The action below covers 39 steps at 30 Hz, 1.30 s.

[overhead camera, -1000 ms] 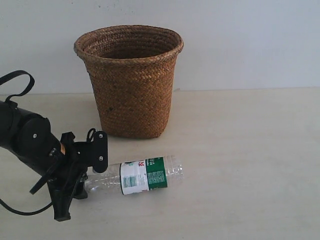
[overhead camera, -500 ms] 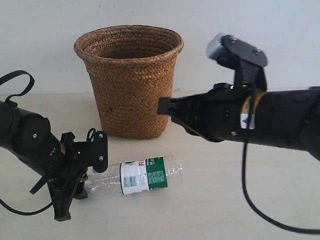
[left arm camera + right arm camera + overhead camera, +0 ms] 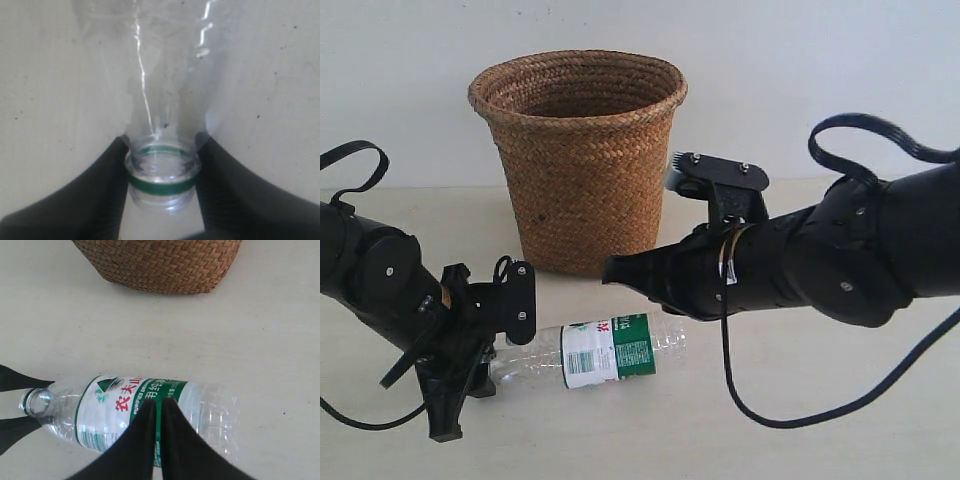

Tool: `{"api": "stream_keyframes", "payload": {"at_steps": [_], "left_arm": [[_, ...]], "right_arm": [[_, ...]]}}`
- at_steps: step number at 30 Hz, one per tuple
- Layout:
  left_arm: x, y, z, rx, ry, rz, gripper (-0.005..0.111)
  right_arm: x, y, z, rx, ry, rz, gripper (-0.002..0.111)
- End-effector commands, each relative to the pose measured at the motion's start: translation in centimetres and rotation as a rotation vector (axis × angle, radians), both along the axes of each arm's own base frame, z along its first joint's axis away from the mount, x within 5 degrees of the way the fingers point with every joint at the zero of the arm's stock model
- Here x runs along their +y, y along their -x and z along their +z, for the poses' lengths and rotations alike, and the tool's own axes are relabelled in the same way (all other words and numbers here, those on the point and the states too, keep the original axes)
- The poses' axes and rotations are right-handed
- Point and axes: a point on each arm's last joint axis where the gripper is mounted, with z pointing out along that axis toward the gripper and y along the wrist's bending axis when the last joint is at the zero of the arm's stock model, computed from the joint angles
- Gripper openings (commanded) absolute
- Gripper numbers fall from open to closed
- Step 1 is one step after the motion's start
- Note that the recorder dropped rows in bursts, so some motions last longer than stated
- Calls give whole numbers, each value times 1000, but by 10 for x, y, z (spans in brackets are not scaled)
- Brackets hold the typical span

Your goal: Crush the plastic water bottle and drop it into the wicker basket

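pale tabletop point(image 3: 800, 420) is carrying everything: left gripper point(image 3: 161, 172) is pinching the bottle point(image 3: 610, 350) by its neck, right gripper point(image 3: 160, 402) is hovering above it with fingers point(image 3: 140, 440) pressed together; bottle is lying on its side just before the basket point(image 3: 582, 170).

Label point(image 3: 107, 400) of the plastic water bottle point(image 3: 210, 410) — red characters on white, likely 农夫山. Small white "PURIFIED DR…" on the green band, the rest cut off. Exterior view — label print too small to read.
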Motion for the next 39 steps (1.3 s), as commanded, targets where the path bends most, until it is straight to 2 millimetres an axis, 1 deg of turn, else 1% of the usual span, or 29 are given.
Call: {"api": "stream_keyframes", "payload": {"at_steps": [1,5,7,8,9,10,13,15,21,26,31,35,39], "left_arm": [[-2,-1,2,-6,9,0,4],[-2,0,2,0,6,1,4],[-2,0,2,2,6,1,4],[-2,0,2,2,6,1,4],[-2,0,2,2,6,1,4],[-2,0,2,2,6,1,4],[-2,0,2,2,6,1,4],[-2,0,2,2,6,1,4],[-2,-1,2,-6,9,0,4],[-3,-1,2,-8,10,0,4],[-3,-1,2,-7,12,3,4],[-3,-1,2,-7,12,3,4],[-3,-1,2,-7,12,3,4]], "right_arm": [[17,-2,-5,-8,4,41,0],[28,-7,-12,6,31,58,0],[30,-10,-18,25,51,54,0],[31,-12,-26,51,80,50,0],[31,-12,-29,62,92,47,0],[30,-12,-38,92,124,43,0],[27,-14,-51,145,183,26,0],[24,-15,-66,193,229,14,0],[24,-13,-86,262,261,-8,0],[24,-11,-100,310,275,-10,0],[23,-7,-108,361,309,19,0],[21,-4,-110,402,336,12,0],[20,-3,-108,438,380,22,0]]}}
